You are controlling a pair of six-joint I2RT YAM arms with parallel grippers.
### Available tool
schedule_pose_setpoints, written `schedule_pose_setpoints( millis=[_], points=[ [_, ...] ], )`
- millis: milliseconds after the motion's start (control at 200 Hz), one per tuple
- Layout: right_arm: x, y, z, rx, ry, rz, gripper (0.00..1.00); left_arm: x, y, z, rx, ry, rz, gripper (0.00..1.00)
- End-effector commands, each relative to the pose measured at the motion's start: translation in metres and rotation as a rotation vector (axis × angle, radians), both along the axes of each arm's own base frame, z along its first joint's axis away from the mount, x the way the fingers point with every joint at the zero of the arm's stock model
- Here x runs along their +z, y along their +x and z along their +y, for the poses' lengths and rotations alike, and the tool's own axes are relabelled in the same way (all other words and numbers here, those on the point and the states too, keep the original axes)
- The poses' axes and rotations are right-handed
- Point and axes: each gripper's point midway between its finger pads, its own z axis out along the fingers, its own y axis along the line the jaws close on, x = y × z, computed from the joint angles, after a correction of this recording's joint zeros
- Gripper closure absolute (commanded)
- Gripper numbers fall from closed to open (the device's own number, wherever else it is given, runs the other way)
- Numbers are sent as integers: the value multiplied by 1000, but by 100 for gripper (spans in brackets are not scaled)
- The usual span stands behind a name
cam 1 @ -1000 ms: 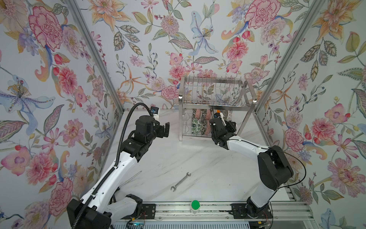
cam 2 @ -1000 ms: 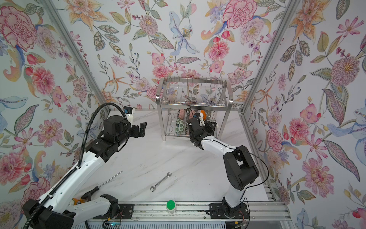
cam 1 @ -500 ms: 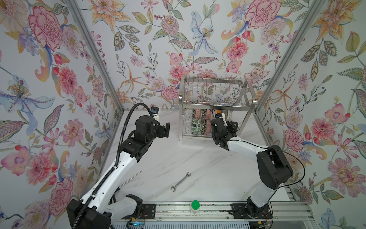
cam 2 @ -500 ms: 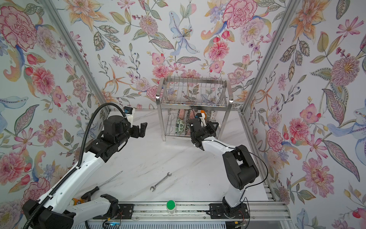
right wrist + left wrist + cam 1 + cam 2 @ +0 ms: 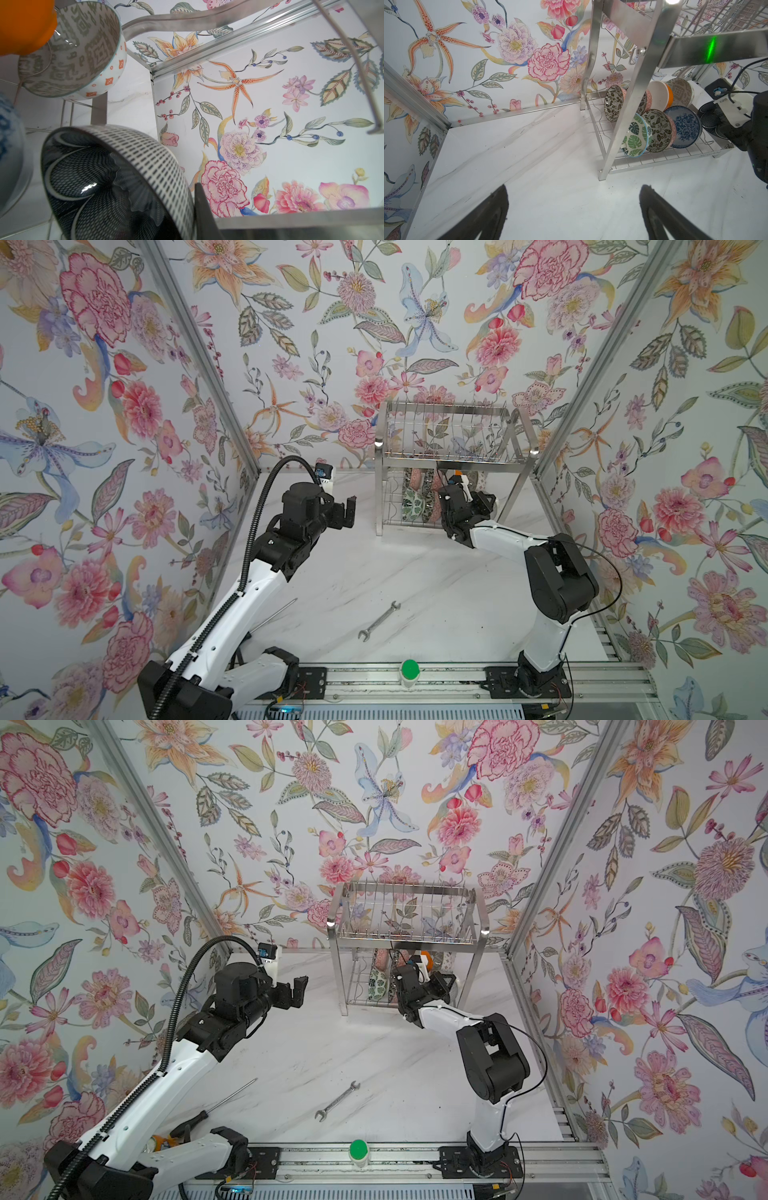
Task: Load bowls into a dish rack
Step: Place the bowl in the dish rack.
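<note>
**Left arm.** Elbow bent, forearm raised off the table (image 5: pixel 415 572). The left gripper (image 5: pixel 348 510) is levelled at the dish rack (image 5: pixel 449 464) from its left side, well apart from it. Its fingers (image 5: pixel 500 199) are spread wide with nothing between them: released.

**Right arm.** It reaches forward and low, with the wrist tucked under the rack's upper tier. The right gripper (image 5: pixel 485 504) is inside the lower tier at its right end, clenched on the rim of a black netted bowl (image 5: pixel 116 182). One finger (image 5: pixel 202 203) shows against the bowl's dashed outer band.

**Held bowl.** Tipped up on edge, mouth turned to the right wrist camera. We cannot tell whether its lower rim rests on the wire grid.

**Loaded bowls.** All are on the lower tier, standing on edge in two rows, axes roughly along the rack's length.
- **Front row:** green-leaf bowl (image 5: pixel 635 135), black-and-white floral bowl (image 5: pixel 656 131) and blue-and-white bowl (image 5: pixel 683 126), each leaning on the next.
- **Back row:** two more floral bowls (image 5: pixel 612 104), an orange-backed bowl (image 5: pixel 660 95) and a grey geometric bowl (image 5: pixel 679 91).
</note>
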Motion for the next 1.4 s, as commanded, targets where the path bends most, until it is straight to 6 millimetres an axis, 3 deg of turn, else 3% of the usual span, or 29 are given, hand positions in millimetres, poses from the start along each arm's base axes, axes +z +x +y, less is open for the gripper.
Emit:
schedule_pose_setpoints(
  millis=[0, 766, 1396],
  points=[
    [17, 5, -4, -53, 20, -83, 100, -3, -3, 3, -2, 1, 0, 1],
    [-6, 15, -22, -113, 75, -72, 100, -3, -3, 1, -14, -9, 3, 1],
    [-28, 19, -26, -122, 111, -51, 100, -2, -2, -1, -20, -12, 4, 1]
  ],
)
